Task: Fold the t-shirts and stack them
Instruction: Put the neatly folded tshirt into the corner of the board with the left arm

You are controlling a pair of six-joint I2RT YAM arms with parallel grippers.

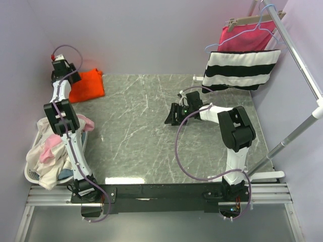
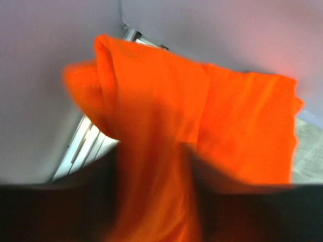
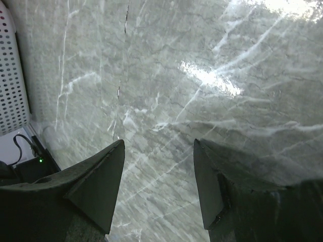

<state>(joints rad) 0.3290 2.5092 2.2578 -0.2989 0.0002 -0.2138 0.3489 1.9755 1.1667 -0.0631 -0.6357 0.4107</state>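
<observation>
Placement of the orange-red t-shirt [image 1: 87,85] was judged to be the step in hand. The cloth was seen directly under the left hand [image 1: 72,79], with a ridge of it running between the fingers, though through the blur it could not be told whether it was gripped or let go. The right hand [image 3: 157,161] was held wide and empty over bare worktop [image 1: 141,131]. Cream and pink t-shirts [image 1: 48,156] were heaped in a basket [image 1: 30,175] well behind the left hand. A clean lift-off and a reach back to them would be called for next.
</observation>
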